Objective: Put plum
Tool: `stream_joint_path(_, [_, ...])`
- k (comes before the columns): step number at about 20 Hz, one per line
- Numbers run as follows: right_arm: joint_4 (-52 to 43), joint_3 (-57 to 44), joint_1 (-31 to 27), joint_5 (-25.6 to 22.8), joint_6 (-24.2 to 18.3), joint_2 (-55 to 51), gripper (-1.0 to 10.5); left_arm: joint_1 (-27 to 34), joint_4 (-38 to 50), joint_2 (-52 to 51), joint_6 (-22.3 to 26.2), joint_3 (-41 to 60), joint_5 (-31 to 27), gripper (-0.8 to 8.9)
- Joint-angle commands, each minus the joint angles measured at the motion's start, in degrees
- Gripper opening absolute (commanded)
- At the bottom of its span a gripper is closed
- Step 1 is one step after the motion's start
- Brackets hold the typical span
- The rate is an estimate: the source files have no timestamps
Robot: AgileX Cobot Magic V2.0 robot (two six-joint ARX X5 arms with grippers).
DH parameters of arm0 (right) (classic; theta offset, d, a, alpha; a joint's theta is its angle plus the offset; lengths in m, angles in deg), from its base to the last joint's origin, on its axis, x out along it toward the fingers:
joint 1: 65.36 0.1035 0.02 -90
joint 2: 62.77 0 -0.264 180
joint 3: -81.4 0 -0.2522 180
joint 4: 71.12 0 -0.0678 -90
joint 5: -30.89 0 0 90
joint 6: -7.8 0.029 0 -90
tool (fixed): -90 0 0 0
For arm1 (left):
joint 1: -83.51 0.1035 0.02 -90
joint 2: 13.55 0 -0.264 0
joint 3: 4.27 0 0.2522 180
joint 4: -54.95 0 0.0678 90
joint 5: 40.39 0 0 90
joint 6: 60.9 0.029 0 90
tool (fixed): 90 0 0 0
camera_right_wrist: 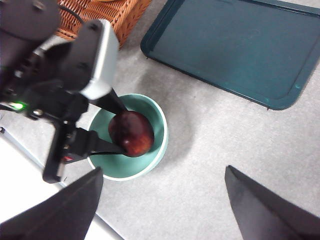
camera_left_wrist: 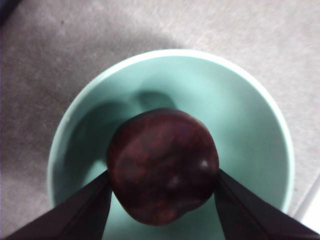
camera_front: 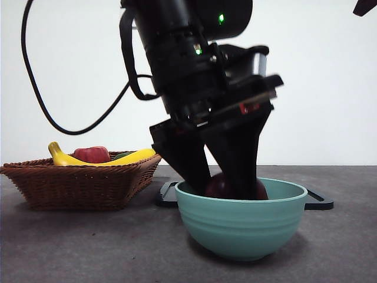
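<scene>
A teal bowl (camera_front: 242, 227) stands on the grey surface (camera_front: 88, 247). Behind it lies a flat dark tray (camera_right_wrist: 235, 45). Beside the tray, a wicker basket (camera_front: 79, 183) holds 1 banana (camera_front: 103, 159) and 1 red fruit (camera_front: 91, 154).

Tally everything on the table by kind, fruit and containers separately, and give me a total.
Fruit, 3: plum held in the left end effector, banana, red fruit.
Containers, 3: teal bowl, wicker basket, dark tray.
Something green also shows in the basket, too hidden to name.
Total: 6.
</scene>
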Motion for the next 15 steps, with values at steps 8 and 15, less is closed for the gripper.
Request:
stream_joint_path(8, [-0.5, 1.2, 0.2, 0.0, 0.2, 0.5, 3.9, -1.4, 0.8, 2.1, 1.0, -1.3, 0.1, 3.83])
stream_joint_path(15, [-0.5, 1.2, 0.2, 0.0, 0.2, 0.5, 3.9, -1.0, 0.6, -3.6, 0.7, -1.6, 0.1, 3.82])
